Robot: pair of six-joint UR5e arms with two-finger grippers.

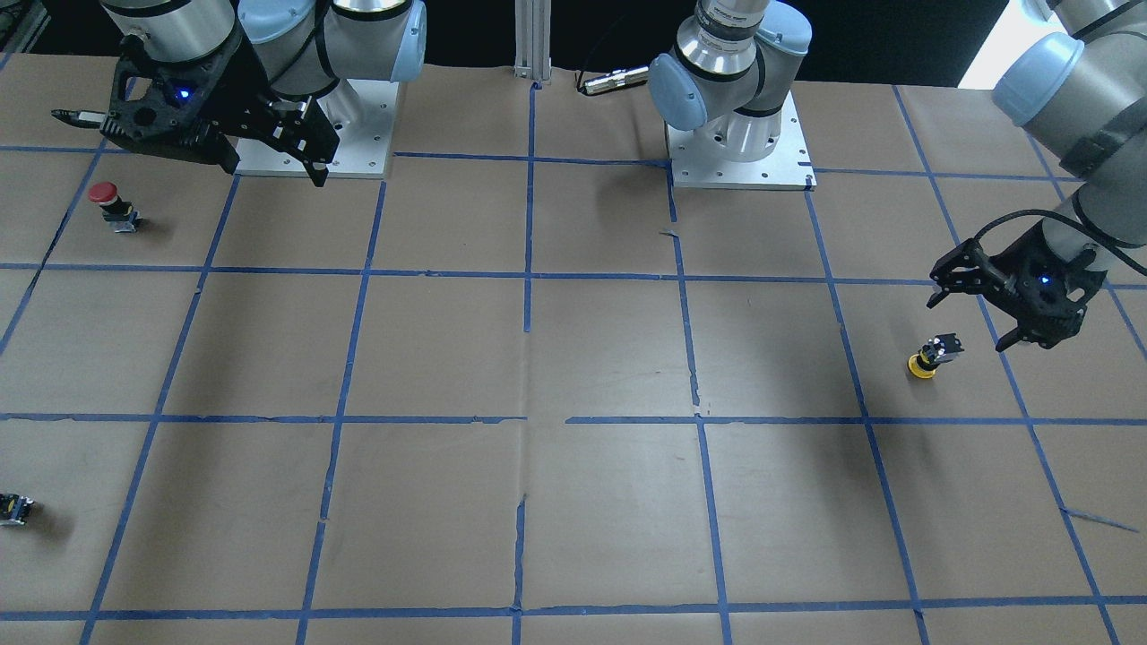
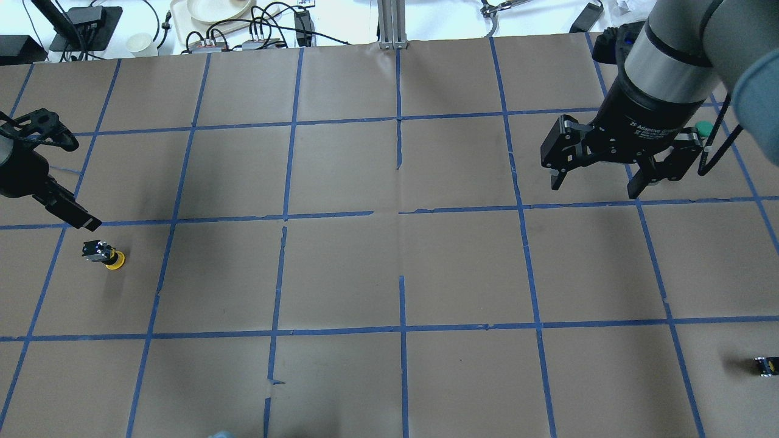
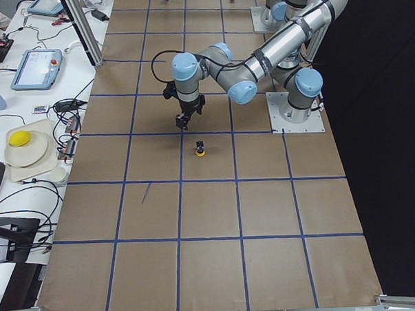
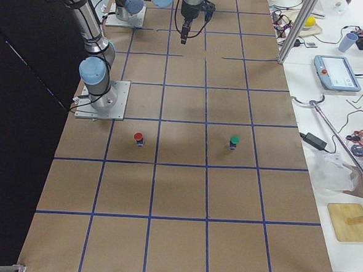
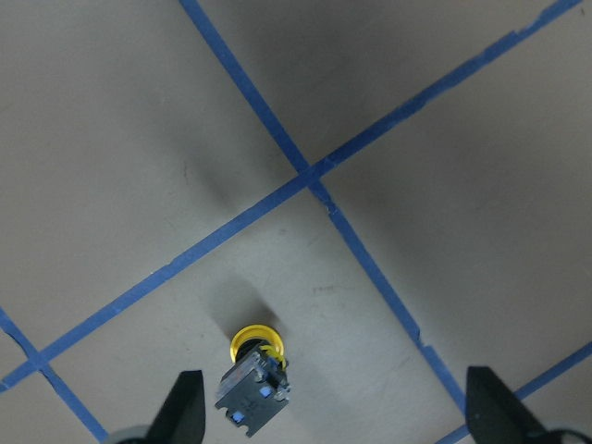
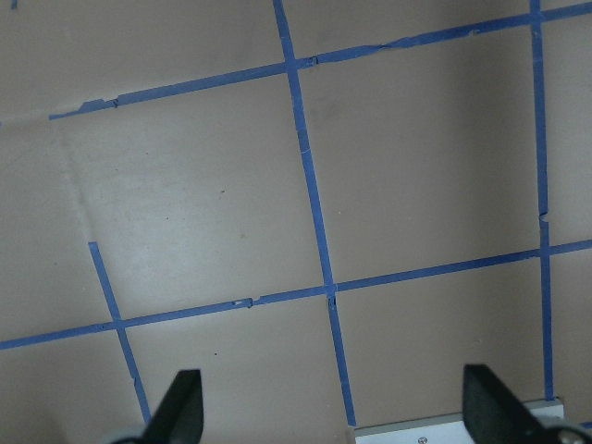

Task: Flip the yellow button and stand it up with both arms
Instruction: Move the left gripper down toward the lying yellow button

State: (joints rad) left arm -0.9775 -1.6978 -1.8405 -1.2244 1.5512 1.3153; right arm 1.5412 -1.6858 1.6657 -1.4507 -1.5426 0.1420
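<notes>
The yellow button (image 1: 932,355) rests cap down on the brown paper, with its black block base up and slightly tilted. It also shows in the overhead view (image 2: 104,254), the exterior left view (image 3: 201,149) and the left wrist view (image 5: 253,381). My left gripper (image 1: 970,321) is open and empty. It hovers well above and beside the button (image 2: 85,184). In the left wrist view (image 5: 338,412) the button sits close to one finger (image 5: 183,409). My right gripper (image 2: 593,190) is open and empty, held high over the far side of the table (image 1: 188,148) (image 6: 333,412).
A red-capped button (image 1: 112,204) stands near the right arm's base plate (image 1: 358,148). A green-capped button (image 4: 234,141) stands nearby. Only its block (image 2: 767,365) shows at the edge of the front view. Blue tape grids the paper.
</notes>
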